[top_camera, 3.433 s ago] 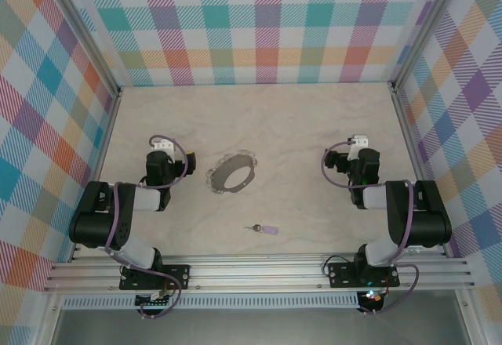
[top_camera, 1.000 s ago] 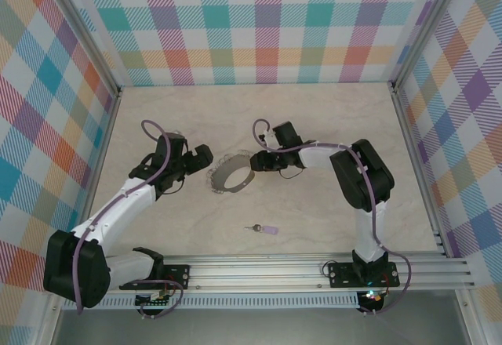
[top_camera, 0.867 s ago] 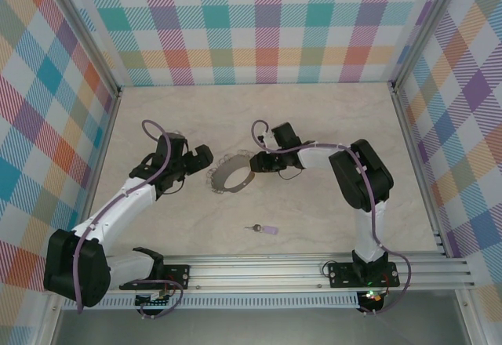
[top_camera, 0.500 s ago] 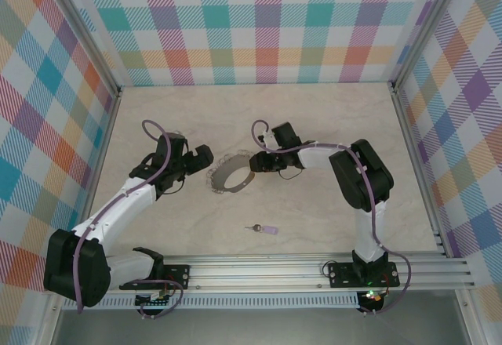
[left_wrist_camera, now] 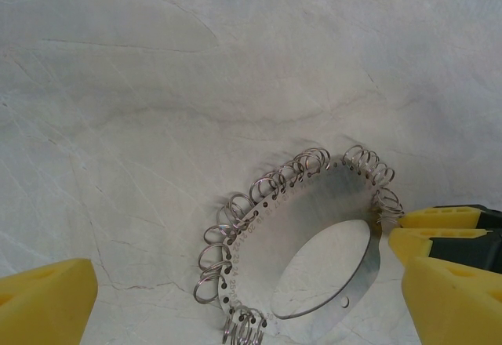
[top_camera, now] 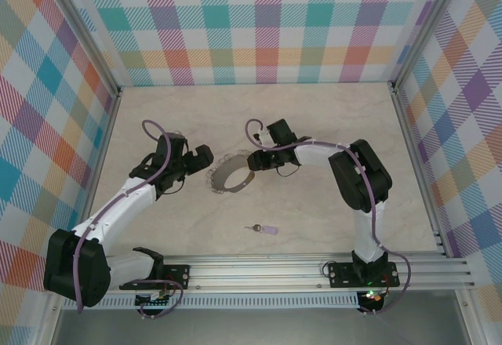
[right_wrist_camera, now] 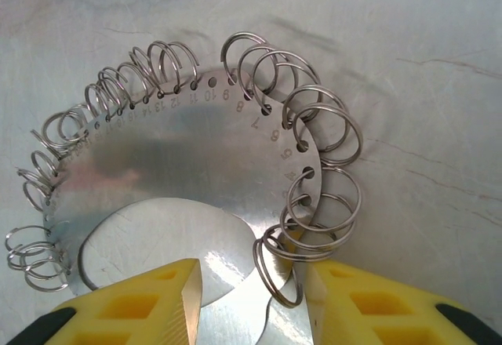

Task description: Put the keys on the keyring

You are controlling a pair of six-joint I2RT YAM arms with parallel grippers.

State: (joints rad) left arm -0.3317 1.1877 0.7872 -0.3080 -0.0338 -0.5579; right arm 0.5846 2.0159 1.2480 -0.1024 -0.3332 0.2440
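The marble-pattern table (top_camera: pixel 329 125) carries every item. The left gripper (top_camera: pixel 202 157) hangs at the keyring's 10 o'clock with jaws spread wide, judged ready to steady it. The right gripper (right_wrist_camera: pixel 251 282) sits at 2 o'clock, jaws part-closed astride the band; whether they grip it cannot be told. The keyring (top_camera: pixel 231 174) lies flat mid-table: a silvery numbered hoop edged with wire loops. The keys (top_camera: pixel 261 228), a dark key with a lilac tag, lie loose at its 6 o'clock, well apart.

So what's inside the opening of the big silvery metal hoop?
Bare marbled tabletop shows through the silvery metal hoop; one yellow finger of the right arm covers one edge of the opening.
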